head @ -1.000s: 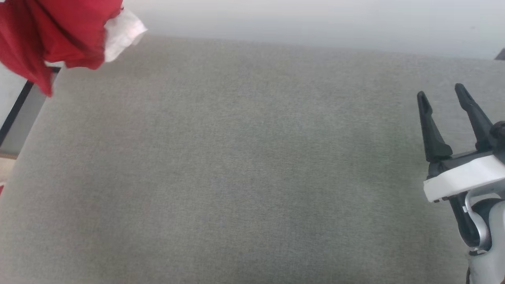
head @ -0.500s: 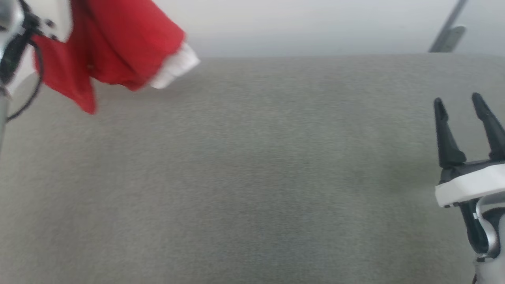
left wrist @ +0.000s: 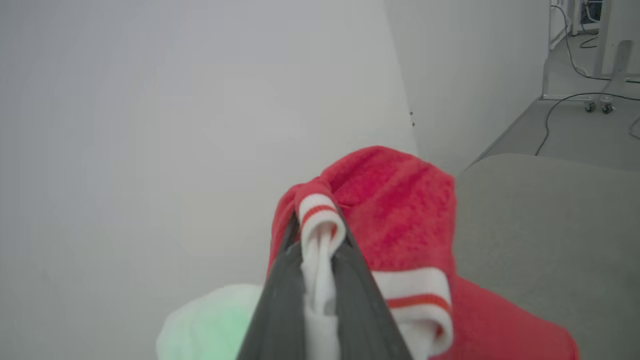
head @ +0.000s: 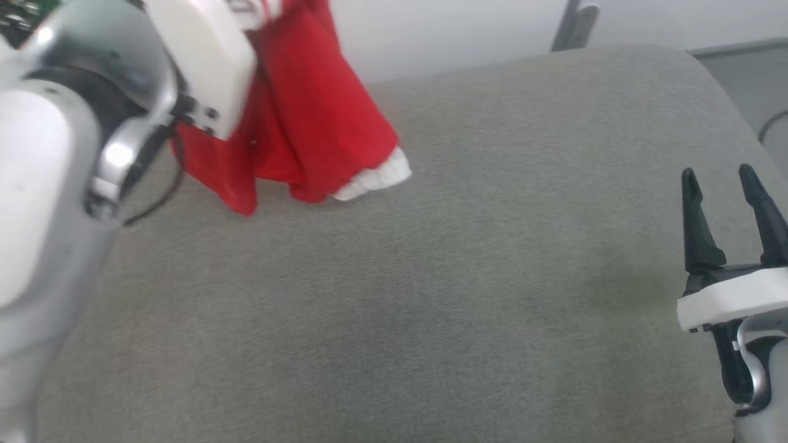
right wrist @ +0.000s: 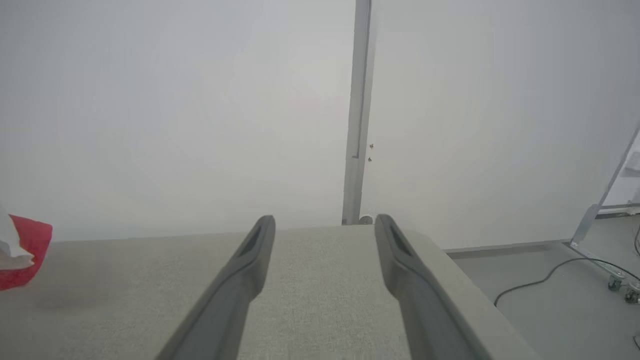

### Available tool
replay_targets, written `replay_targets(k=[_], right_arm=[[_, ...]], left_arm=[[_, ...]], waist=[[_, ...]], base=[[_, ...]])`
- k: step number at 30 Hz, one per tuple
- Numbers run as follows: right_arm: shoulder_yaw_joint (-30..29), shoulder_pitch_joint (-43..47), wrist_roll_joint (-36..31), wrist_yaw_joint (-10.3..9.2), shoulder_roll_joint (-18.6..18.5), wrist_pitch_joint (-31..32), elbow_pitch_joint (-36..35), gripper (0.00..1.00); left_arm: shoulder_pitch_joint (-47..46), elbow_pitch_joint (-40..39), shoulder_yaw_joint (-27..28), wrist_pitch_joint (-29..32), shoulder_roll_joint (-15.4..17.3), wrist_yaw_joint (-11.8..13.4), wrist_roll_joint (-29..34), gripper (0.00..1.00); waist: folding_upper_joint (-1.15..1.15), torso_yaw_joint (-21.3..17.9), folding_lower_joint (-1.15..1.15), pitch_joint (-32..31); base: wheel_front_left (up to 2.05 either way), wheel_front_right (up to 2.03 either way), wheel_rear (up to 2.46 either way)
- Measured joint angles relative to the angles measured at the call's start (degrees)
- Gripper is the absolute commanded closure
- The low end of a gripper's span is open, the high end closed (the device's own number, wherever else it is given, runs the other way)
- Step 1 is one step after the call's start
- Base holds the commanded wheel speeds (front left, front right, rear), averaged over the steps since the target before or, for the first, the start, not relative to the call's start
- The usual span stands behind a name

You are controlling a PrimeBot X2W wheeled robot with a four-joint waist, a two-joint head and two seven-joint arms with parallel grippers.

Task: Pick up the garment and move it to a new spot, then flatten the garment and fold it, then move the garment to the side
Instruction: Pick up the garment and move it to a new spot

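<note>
Currently held: red jersey-style shirt with white sleeves and red-and-white striped trim [head: 308, 123], hanging bunched above the far left part of the grey fabric-covered tabletop [head: 431, 277], its lowest folds and a white sleeve edge close to or brushing the cloth; cannot tell which. Left tool [left wrist: 318, 235]: fingers pressed together on a rolled bit of striped trim and white fabric. Right tool [head: 718, 171]: fingers apart, empty, over the near right side, well apart from the shirt. Risks, judged: the pinch takes only a narrow hem, so a swing or snag could pull it free; set down bunched, the shirt would land in a heap and need much flattening; a trailing fold could drag over the left edge. Surface: matte, woven, rounded corners, likely grippy against cloth. Room: plain white wall [right wrist: 175, 125], pale vertical post [right wrist: 357, 115], grey floor [right wrist: 575, 320] with dark cables [right wrist: 555, 263] and a wheeled frame [left wrist: 597, 106].
</note>
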Motion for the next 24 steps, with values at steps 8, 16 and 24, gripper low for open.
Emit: replay_targets(k=[8,16,24], right_arm=[[-0.2,0.4,0.1,0.00,0.8,-1.4,1.7,0.00],[0.9,0.9,0.4,0.00,1.5,-2.3,3.8,0.00],[3.2,0.8,0.5,0.00,1.5,-2.9,5.1,0.00]], left_arm=[[5.0,-1.7,-3.5,0.1,-4.0,1.8,-0.7,1.00],[17.2,-0.7,-5.2,0.0,-2.8,4.7,-2.3,1.00],[27.5,6.2,-6.9,-2.2,-2.3,5.8,-4.2,1.00]], waist=[[0.00,-2.3,0.00,0.8],[0.00,-1.2,0.00,1.6],[0.00,-0.2,0.00,2.6]], base=[[0.00,0.00,0.00],[0.00,0.00,0.00],[0.00,0.00,0.00]])
